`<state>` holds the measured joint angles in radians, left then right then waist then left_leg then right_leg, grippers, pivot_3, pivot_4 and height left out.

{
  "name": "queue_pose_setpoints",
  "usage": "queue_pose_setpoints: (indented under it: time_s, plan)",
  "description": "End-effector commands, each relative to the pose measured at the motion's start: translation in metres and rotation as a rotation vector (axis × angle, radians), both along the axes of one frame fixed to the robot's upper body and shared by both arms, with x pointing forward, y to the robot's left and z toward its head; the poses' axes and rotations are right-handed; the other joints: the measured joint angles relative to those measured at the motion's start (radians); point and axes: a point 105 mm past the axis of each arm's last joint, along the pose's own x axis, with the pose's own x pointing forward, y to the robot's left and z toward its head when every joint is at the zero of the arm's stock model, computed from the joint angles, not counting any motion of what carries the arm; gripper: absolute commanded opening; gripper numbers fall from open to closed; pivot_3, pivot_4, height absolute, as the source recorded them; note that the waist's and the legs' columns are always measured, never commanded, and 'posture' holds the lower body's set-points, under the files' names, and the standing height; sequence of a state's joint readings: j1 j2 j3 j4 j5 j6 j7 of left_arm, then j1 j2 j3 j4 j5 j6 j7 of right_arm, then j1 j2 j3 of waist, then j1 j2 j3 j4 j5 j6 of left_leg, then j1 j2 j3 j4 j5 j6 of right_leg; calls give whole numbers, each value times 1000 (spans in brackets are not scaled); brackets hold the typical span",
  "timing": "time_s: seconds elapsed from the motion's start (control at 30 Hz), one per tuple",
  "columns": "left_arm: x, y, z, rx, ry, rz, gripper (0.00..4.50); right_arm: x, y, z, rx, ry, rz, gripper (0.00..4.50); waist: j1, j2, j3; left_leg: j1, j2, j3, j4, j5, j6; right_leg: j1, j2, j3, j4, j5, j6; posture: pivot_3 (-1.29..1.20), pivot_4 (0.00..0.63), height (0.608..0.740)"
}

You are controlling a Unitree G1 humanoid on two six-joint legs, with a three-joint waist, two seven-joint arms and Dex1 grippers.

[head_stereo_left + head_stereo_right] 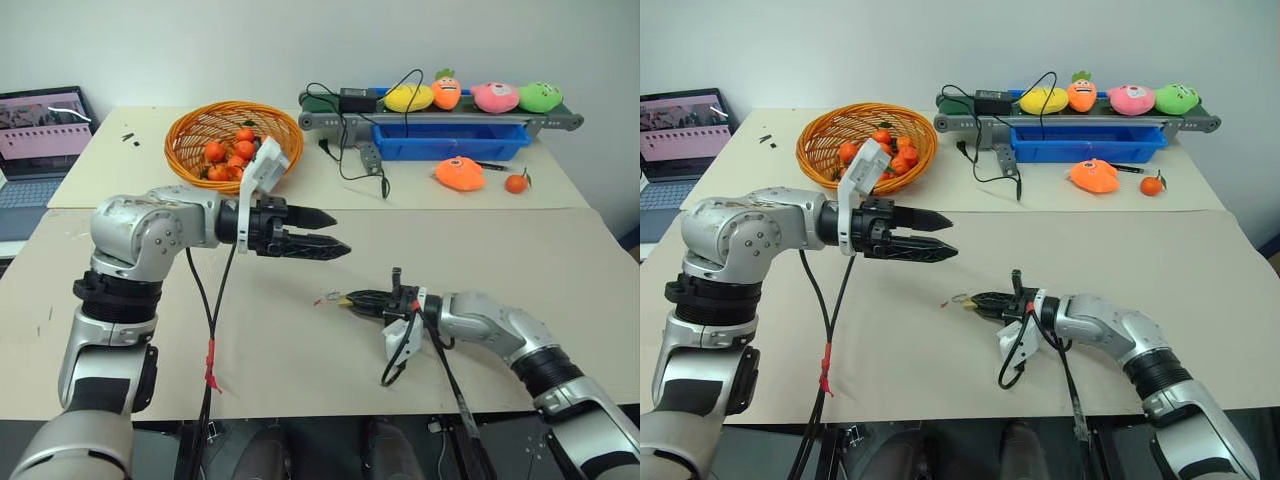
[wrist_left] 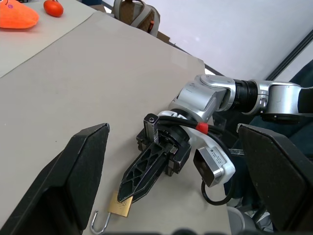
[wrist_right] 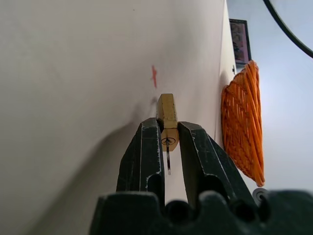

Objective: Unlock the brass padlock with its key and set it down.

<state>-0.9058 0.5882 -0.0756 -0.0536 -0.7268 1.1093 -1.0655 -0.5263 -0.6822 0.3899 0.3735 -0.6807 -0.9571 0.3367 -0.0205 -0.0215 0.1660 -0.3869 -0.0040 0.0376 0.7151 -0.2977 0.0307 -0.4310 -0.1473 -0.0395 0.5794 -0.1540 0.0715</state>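
Low over the beige table (image 1: 300,370), the right gripper (image 3: 167,129) is clamped on the brass padlock (image 3: 167,113), and the right wrist view shows what the head views cannot: the keyhole end sits between the two fingertips with a thin key (image 3: 168,159) in it. The left wrist view adds the other end (the silver shackle (image 2: 100,223) swung open, hooking away from the brass body just above the tabletop). The left gripper (image 1: 338,233) hovers higher and apart, fingers spread and empty, in front of the orange basket (image 1: 190,135).
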Motion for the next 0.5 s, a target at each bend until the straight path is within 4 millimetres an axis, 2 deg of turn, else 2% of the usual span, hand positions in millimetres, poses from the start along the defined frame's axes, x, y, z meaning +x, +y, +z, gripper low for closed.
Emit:
queue_pose_setpoints:
  time_s: [0.03, 0.1, 0.17, 0.2, 0.23, 0.5]
  plan:
    - [-2, -4, 9, -24, -57, -15, 4457, -3, -3, 9, 12, -1, 19, 124, -1, 0, 0, 0, 0, 0, 0, 0, 0, 0, 0, 0, 0, 0, 0, 0, 150, 740]
    - [-3, -5, 9, -27, -57, -16, 4457, -3, -7, 9, 7, 13, 10, 124, -1, 0, 0, 0, 0, 0, 0, 0, 0, 0, 0, 0, 0, 0, 0, 0, 150, 740]
    - [-3, -5, 8, -28, -58, -17, 4500, -4, -13, 9, 1, 24, -2, 1139, -1, 0, 0, 0, 0, 0, 0, 0, 0, 0, 0, 0, 0, 0, 0, 0, 150, 740]
    - [-3, -5, 8, -29, -58, -18, 4500, -4, -15, 9, -2, 31, -9, 1302, -1, 0, 0, 0, 0, 0, 0, 0, 0, 0, 0, 0, 0, 0, 0, 0, 150, 740]
    - [-3, -6, 8, -29, -58, -18, 4500, -5, -18, 8, -3, 39, -15, 1785, 0, 0, 0, 0, 0, 0, 0, 0, 0, 0, 0, 0, 0, 0, 0, 0, 150, 740]
    - [-2, -6, 7, -29, -52, -21, 4500, -9, -47, 8, -24, 73, -84, 4437, 6, 0, 0, 4, 0, 0, 0, 0, 0, 4, 0, 0, -1, 0, 0, 0, 150, 740]
